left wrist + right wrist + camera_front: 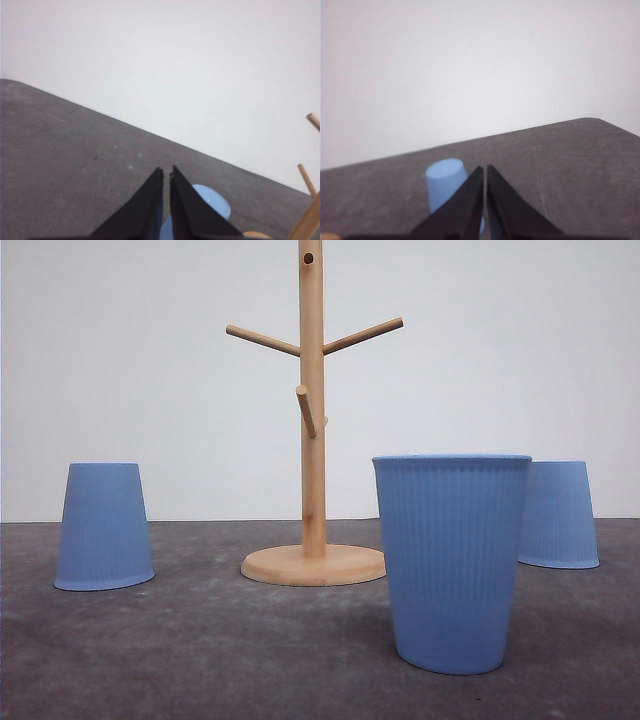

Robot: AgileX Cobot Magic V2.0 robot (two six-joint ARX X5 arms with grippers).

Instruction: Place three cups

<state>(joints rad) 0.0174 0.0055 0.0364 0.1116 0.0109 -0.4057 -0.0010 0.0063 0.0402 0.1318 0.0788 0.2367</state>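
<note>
The upright cup (452, 565) at lower right of the front view looks light, thin-walled and squeezable; grip its rim band. Both the left gripper (166, 173) and right gripper (485, 169) have fingers pressed nearly together, holding nothing.

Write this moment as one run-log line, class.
left hand: shut | right hand: shut | cups: upright one, two inverted | rack: bare

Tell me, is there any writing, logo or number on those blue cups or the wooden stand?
None can be read.
The upright cup and the two upside-down cups show just plain ribbing.
The wooden stand is bare wood.
</note>
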